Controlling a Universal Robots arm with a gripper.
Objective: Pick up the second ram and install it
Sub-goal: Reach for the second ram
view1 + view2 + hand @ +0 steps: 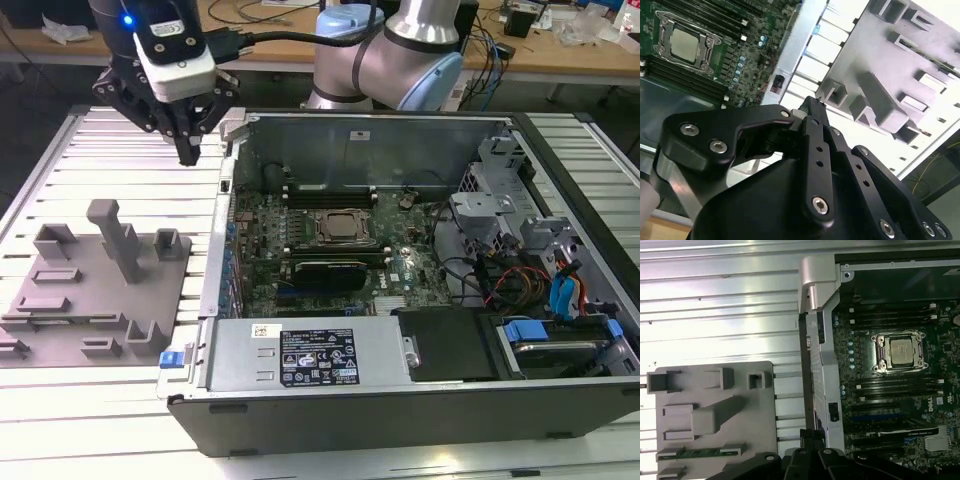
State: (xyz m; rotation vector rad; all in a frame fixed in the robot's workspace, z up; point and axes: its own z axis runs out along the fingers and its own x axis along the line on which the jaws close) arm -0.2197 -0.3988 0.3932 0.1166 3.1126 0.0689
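Note:
The second ram (700,452) is a thin green stick lying flat in a slot of the grey fixture (715,410). My gripper (190,152) hangs above the slatted table, between the fixture (90,290) and the open computer case's wall (222,200). Its black fingers (812,107) meet at a point with nothing between them, and the gripper (811,437) stays apart from the stick. Inside the case, the motherboard (890,405) shows dark memory slots (895,385) on both sides of the silver processor (900,351).
The fixture carries an upright post (118,235) and several low blocks. A power supply (310,355), drive cages (490,200) and cables (560,290) fill the case toward the exterior view's right. A cluttered bench (560,40) runs behind the arm's base.

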